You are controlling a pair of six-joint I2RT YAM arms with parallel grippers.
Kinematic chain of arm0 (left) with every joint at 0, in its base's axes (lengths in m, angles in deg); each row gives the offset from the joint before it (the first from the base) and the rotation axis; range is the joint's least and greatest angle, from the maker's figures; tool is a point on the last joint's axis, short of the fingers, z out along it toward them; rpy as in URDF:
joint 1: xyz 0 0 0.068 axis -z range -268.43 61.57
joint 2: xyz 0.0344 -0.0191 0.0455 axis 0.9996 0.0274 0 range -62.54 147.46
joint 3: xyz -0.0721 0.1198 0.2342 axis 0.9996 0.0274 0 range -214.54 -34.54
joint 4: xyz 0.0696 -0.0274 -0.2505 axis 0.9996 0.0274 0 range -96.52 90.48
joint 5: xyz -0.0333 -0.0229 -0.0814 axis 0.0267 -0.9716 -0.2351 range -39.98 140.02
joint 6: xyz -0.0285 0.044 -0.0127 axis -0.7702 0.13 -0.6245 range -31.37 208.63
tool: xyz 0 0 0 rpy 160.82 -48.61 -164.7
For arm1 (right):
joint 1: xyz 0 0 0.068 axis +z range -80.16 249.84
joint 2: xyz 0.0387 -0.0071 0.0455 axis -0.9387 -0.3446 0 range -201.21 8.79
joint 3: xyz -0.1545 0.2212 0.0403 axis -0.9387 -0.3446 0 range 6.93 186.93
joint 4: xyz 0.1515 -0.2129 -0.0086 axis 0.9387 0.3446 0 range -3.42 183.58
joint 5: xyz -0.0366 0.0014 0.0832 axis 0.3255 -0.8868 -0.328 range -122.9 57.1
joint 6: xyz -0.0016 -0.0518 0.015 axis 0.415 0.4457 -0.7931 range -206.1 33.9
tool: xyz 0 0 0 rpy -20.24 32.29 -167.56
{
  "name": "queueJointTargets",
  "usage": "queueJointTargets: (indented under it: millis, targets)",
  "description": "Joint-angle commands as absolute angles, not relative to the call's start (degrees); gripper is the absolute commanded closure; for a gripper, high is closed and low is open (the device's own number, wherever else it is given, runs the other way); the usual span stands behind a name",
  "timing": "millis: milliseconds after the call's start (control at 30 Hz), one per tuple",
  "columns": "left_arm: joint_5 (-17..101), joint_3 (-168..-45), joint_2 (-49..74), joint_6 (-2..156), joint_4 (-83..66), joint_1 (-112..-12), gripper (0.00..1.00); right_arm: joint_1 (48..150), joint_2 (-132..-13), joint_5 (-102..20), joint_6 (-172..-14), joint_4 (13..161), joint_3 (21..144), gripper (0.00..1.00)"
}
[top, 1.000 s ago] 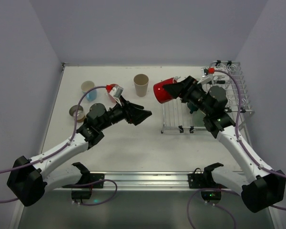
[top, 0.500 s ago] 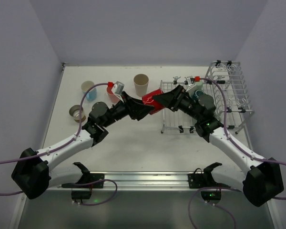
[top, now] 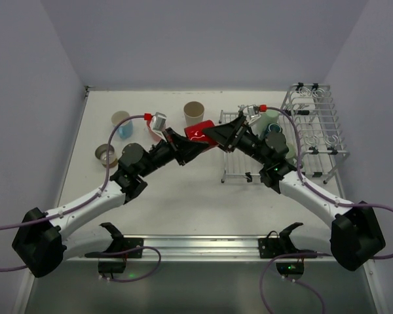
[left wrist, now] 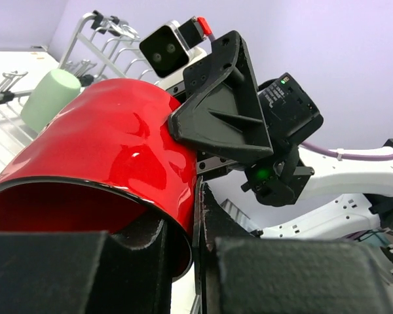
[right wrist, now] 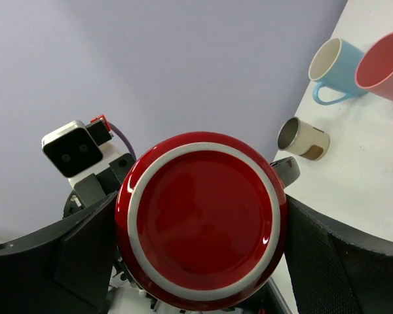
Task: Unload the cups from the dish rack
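A red cup [top: 200, 132] hangs in the air between the two arms, left of the silver wire dish rack [top: 321, 134]. My left gripper [top: 192, 144] is shut on its rim, one finger inside and one outside [left wrist: 196, 216]. My right gripper [top: 217, 134] is shut on the cup's body from the other side. In the right wrist view its fingers [right wrist: 85, 245] flank the cup's white-ringed base [right wrist: 200, 219]. A sage green cup [top: 270, 119] and a dark teal cup [top: 276, 130] sit in the rack, partly hidden by the right arm.
On the table at the back left stand a beige cup [top: 194, 116], a light blue mug [top: 122, 123] and a pink cup [right wrist: 383, 65]. A brownish cup [top: 105, 154] stands upright. The rack's upright loops [left wrist: 111, 33] rise at the right.
The right gripper carried the red cup leftward from over the rack. The left gripper came in to meet it and shut on its rim.
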State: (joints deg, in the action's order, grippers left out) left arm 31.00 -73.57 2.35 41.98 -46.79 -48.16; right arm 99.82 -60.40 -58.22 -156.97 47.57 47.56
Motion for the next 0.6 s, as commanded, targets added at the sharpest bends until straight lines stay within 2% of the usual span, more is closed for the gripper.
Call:
queueJointTargets:
  millis: [0, 33, 67, 100, 133, 567]
  targets:
    - [40.7, -73.6, -2.0, 47.8, -43.8, -48.5, 1.0, 101.6, -61.0, -61.5, -153.9, 45.5, 46.4, 0.31]
    - [41.5, -73.5, -2.9, 48.3, -42.4, -48.5, 1.0, 101.7, -61.2, -61.8, -154.0, 45.4, 46.0, 0.23]
    - [41.9, -73.6, -3.6, 48.6, -39.7, -48.5, 1.0, 101.7, -61.3, -62.1, -154.0, 45.6, 45.7, 0.09]
    - [43.2, -73.6, -4.7, 49.3, -38.3, -48.4, 1.0, 101.7, -61.5, -62.2, -154.0, 46.2, 45.6, 0.03]
    - [43.8, -73.6, -5.3, 49.3, -36.8, -48.5, 1.0, 101.8, -61.5, -62.1, -153.3, 46.7, 45.4, 0.01]
    - [62.5, -79.3, -12.0, 56.3, -3.6, -49.3, 1.0, 101.8, -60.1, -60.5, -148.9, 53.7, 45.2, 0.01]
